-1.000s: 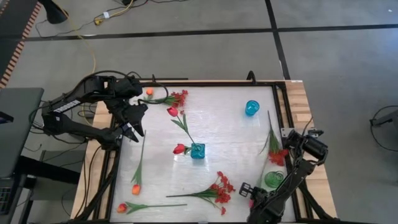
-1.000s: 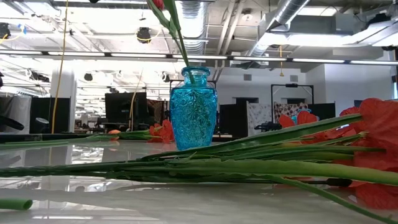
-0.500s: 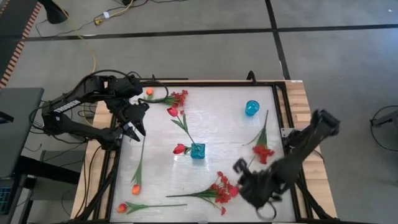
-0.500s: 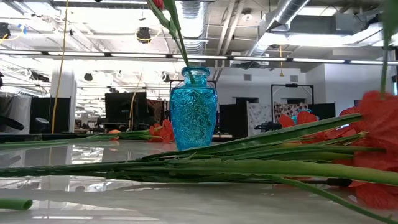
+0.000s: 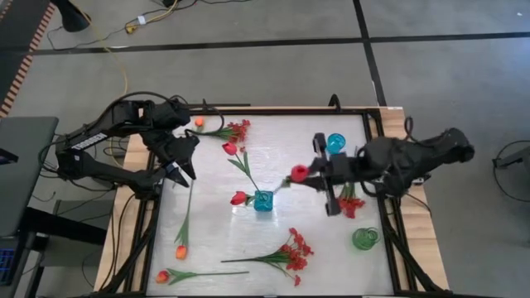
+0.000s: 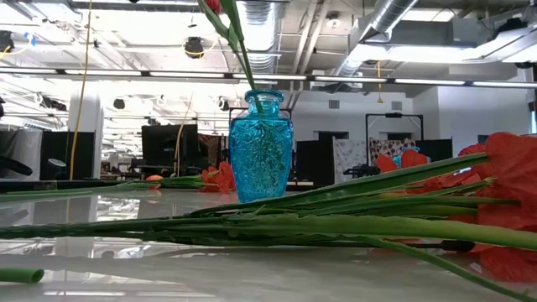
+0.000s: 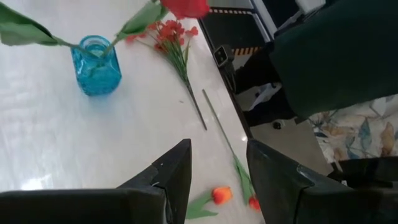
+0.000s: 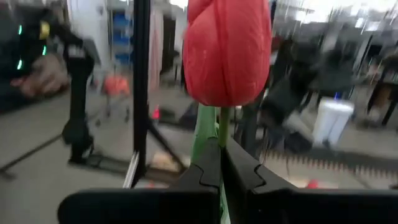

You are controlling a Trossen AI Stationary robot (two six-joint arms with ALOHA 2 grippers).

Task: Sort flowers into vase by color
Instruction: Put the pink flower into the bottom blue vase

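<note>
Above the middle of the counter (image 5: 298, 161), a red rosebud (image 5: 299, 173) stands clear of the surface, its stem pinched in the closed right end effector (image 5: 325, 179), the bud jutting just beyond the fingers toward the blue vase (image 5: 263, 200). The left end effector (image 5: 180, 171) waits open over the counter's left edge.

Overhead, table-level, 2 wrist cameras

Bare table (image 5: 306, 215) right of blue vase (image 5: 263, 200) (leaning rosebuds (image 5: 230, 148) crowd left)
</note>
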